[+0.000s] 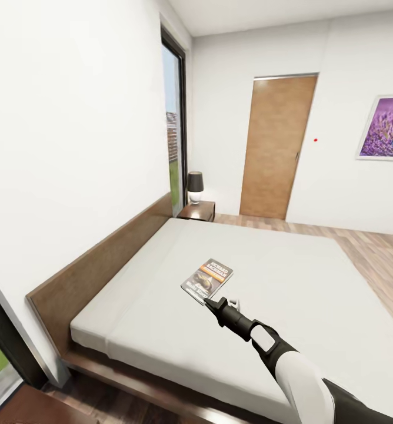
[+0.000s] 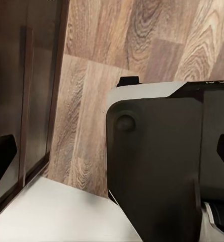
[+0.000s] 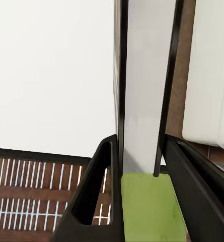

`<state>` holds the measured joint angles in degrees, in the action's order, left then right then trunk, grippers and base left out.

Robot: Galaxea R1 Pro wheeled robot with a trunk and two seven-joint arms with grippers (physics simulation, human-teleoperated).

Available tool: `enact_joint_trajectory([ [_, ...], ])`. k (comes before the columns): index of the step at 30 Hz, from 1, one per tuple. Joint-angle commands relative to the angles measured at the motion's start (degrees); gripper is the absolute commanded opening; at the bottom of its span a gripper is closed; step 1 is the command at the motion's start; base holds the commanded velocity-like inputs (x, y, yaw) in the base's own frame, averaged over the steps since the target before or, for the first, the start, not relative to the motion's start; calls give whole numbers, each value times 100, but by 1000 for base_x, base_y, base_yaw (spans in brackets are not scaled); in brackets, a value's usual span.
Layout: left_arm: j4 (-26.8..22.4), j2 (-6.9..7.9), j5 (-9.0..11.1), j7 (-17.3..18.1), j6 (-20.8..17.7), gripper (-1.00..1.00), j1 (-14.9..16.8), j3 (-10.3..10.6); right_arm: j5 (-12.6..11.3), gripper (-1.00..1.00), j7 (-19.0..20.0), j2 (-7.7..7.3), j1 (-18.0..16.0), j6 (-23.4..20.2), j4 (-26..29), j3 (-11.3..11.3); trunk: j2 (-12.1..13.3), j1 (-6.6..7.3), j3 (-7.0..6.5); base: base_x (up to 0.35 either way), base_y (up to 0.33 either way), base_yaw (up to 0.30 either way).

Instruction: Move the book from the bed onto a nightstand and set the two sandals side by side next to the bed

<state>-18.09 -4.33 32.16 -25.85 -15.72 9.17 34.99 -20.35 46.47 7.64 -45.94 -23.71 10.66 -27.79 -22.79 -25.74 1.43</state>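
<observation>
Book (image 1: 207,279) held above bed (image 1: 290,265), orange band, white title too blurred to read, right gripper (image 1: 209,302) at its near corner, jaws around it, left jaws' state unclear, nightstand (image 1: 197,210) partly hidden by headboard (image 1: 102,259).

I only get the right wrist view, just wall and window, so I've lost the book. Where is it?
Observer: The book is held above the bed, with its near corner in the right gripper.
Operator: Where's a nightstand?
Observer: The nightstand stands at the far end of the headboard.
Operator: Anything on it?
Observer: A lamp stands on it.
</observation>
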Motion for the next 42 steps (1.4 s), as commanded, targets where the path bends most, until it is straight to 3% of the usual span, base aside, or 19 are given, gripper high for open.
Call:
enact_joint_trajectory([
  [1, -11, 4, 41, -43, -28, 100, 6, 51, -39, -100, 2, 0, -3, -46, 5, -7, -13, -5, 13, 100, -218, 144],
  [16, -11, -4, 44, -43, -28, 100, 6, 60, -39, -100, 16, 0, -3, -46, 6, -7, -13, -5, 11, 122, -218, 181],
  [42, 5, -14, 45, -43, -28, 100, 1, 65, -39, -100, 20, 0, -3, -46, 6, -7, -13, -5, -46, 11, -60, 276],
])
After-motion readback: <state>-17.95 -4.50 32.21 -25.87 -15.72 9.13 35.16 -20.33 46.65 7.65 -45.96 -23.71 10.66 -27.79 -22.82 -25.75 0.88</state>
